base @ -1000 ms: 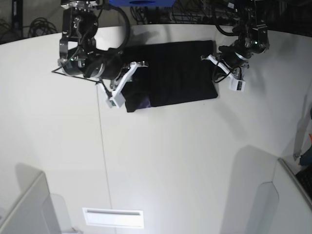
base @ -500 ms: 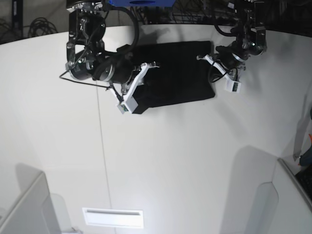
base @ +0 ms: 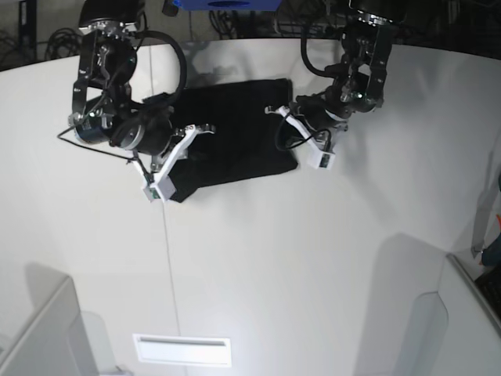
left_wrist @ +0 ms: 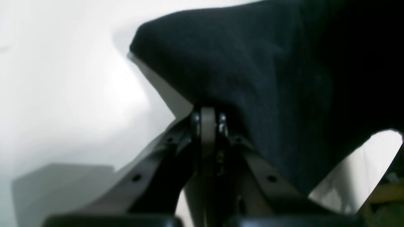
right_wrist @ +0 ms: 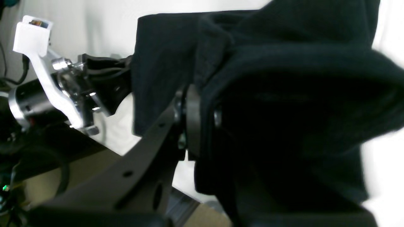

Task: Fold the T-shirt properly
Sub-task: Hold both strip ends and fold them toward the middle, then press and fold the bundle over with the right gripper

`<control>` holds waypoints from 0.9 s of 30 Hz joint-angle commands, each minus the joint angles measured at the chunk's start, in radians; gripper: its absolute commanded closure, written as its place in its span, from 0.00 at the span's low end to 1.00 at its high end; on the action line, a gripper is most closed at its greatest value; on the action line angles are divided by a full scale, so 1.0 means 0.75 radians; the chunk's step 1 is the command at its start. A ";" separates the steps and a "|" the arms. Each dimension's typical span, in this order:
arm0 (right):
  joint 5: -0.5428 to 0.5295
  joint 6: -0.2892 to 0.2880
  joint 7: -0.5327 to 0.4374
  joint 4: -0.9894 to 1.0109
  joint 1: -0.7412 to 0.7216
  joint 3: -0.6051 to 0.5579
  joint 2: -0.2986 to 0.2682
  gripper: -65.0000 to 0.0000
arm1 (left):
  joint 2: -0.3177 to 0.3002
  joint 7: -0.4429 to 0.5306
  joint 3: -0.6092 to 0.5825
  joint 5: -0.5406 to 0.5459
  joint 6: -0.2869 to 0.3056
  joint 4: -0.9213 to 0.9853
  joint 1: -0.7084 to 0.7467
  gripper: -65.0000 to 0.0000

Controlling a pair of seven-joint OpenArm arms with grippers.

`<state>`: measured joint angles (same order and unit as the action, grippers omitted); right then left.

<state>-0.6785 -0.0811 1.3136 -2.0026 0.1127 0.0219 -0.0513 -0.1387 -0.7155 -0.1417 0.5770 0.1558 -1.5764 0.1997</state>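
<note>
Since a second ago the T-shirt [base: 231, 129] has shifted across the table [base: 313, 258] toward the base view's left, and both arms have gone with it; the cloth now spans a narrower stretch between the two grippers.

The T-shirt lies as a dark, roughly rectangular folded bundle at the far middle of the table. Its edge on the base view's right meets the left gripper [base: 291, 125]. In the left wrist view the black cloth [left_wrist: 268, 78] drapes over and past the closed jaws of that gripper [left_wrist: 208, 118], which are pressed together on a pinch of fabric, the cloth lifted clear of the table beside it.

The opposite edge meets the right gripper [base: 182, 145]. In the right wrist view the jaws of this gripper [right_wrist: 197, 118] stand almost closed with a thick fold of cloth [right_wrist: 284, 94] caught between them.

Hidden or unclear: the far jaw of the right gripper is buried under the fabric. No print shows on the cloth in any view; only plain black is seen. Layer count of the fold cannot be told. Both wrist views are blurred, and the cloth runs off their edges.
</note>
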 commanded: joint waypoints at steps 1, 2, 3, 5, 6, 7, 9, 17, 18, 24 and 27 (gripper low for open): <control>-0.085 -0.003 -0.024 -0.023 -0.020 -0.004 0.008 1.00 | -0.008 -0.052 -0.006 -0.022 -0.021 0.002 -0.001 1.00; -0.115 0.001 -0.024 -0.023 -0.022 -0.004 0.006 1.00 | -0.006 -0.052 -0.015 -0.022 -0.021 0.000 -0.012 1.00; -0.140 0.003 -0.024 -0.023 -0.022 -0.004 0.006 1.00 | -0.004 -0.052 -0.015 -0.022 -0.021 0.000 -0.018 1.00; -0.154 0.005 -0.028 -0.023 -0.029 -0.004 0.008 1.00 | -0.004 -0.052 -0.015 -0.022 -0.021 0.000 -0.024 1.00; -0.154 0.005 -0.028 -0.021 -0.035 -0.006 0.010 1.00 | -0.004 -0.052 -0.015 -0.022 -0.021 -0.002 -0.024 1.00; -0.154 0.005 -0.034 -0.019 -0.039 -0.006 0.010 1.00 | -0.006 -0.052 -0.011 -0.022 -0.021 -0.008 -0.024 1.00; -0.154 0.005 -0.038 -0.009 -0.043 -0.006 0.010 1.00 | -0.006 -0.052 -0.002 -0.022 -0.021 -0.014 -0.016 1.00; -0.154 0.005 -0.040 0.018 -0.043 -0.006 0.012 1.00 | -0.015 -0.052 0.002 -0.020 -0.021 -0.149 0.044 1.00; -0.154 0.005 -0.040 0.028 -0.041 -0.008 0.014 1.00 | -0.015 -0.052 0.004 -0.020 -0.021 -0.164 0.056 1.00; -0.154 0.005 -0.112 0.085 -0.033 -0.086 0.012 1.00 | -0.041 -0.052 0.080 -0.020 -0.021 -0.260 0.164 1.00; -0.154 0.007 -0.151 0.124 -0.031 -0.133 0.014 1.00 | -0.045 -0.052 0.212 -0.020 -0.016 -0.330 0.248 1.00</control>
<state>-0.7792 -0.0776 1.2194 -1.8954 0.1024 -0.0811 -0.0376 -0.1699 -0.7742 0.0196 0.5503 0.1349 -1.8019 0.3897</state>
